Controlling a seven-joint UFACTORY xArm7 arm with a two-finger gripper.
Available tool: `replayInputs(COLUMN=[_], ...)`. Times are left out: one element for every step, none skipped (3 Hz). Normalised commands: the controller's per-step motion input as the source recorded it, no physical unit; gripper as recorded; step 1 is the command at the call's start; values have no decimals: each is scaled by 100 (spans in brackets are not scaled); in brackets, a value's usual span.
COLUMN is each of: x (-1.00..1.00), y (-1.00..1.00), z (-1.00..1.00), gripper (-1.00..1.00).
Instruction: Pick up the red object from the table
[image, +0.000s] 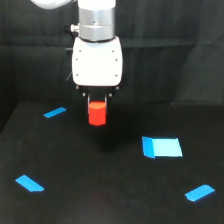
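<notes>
Blue tape strips (30, 183) and (199, 192) lie nearest on the black table (100, 200), with 1 bigger blue patch (162, 147) farther back and a 4th strip (55, 112) beyond. Above the table hangs the white gripper (97, 106), its dark fingers clamped around the top of the red block (97, 114), which appears lifted off the surface.
</notes>
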Motion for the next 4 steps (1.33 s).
replayInputs(x=[9, 13, 11, -6], y=[6, 13, 0, -14], z=[89, 45, 27, 19], gripper=[-100, -100, -96, -95])
